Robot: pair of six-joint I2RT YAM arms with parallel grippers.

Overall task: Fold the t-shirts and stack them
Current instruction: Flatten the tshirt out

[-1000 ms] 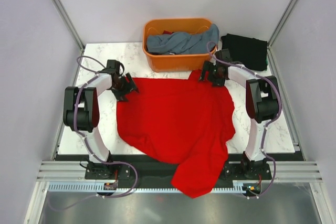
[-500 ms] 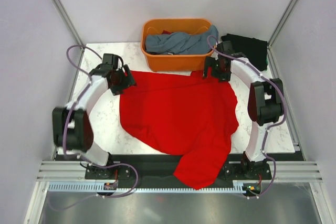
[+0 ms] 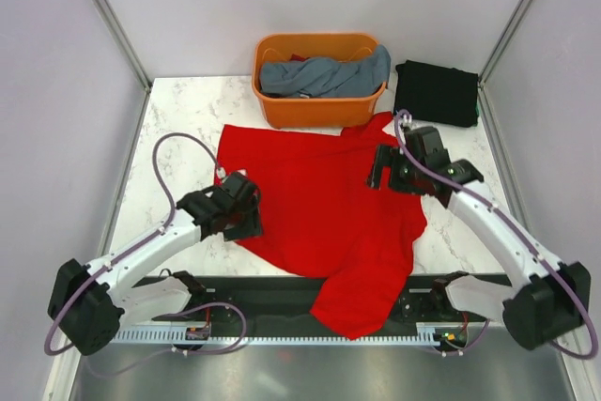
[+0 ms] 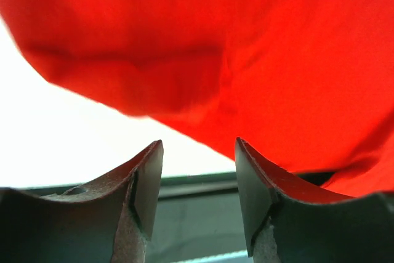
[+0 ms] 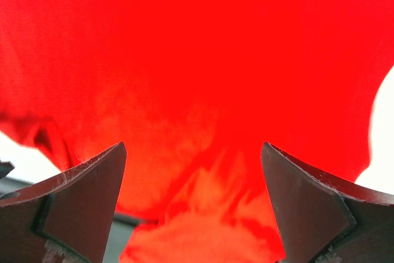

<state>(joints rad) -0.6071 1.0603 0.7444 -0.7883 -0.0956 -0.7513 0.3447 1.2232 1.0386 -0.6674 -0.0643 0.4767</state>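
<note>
A red t-shirt (image 3: 319, 199) lies spread on the white marble table, its lower part hanging over the near edge. My left gripper (image 3: 246, 218) is open and empty, above the shirt's near left edge (image 4: 154, 84). My right gripper (image 3: 383, 168) is open and empty, above the shirt's right side (image 5: 203, 90). A folded black t-shirt (image 3: 437, 91) lies at the back right. Grey-blue shirts (image 3: 319, 74) fill the orange basket.
The orange basket (image 3: 315, 112) stands at the back middle of the table, just behind the red shirt. Bare marble (image 3: 178, 119) shows at the back left. The table's dark front rail (image 3: 244, 290) runs along the near edge.
Both grippers have let go of the red shirt's top corners and pulled back toward the near side. The shirt now lies flat with its top edge by the basket.
</note>
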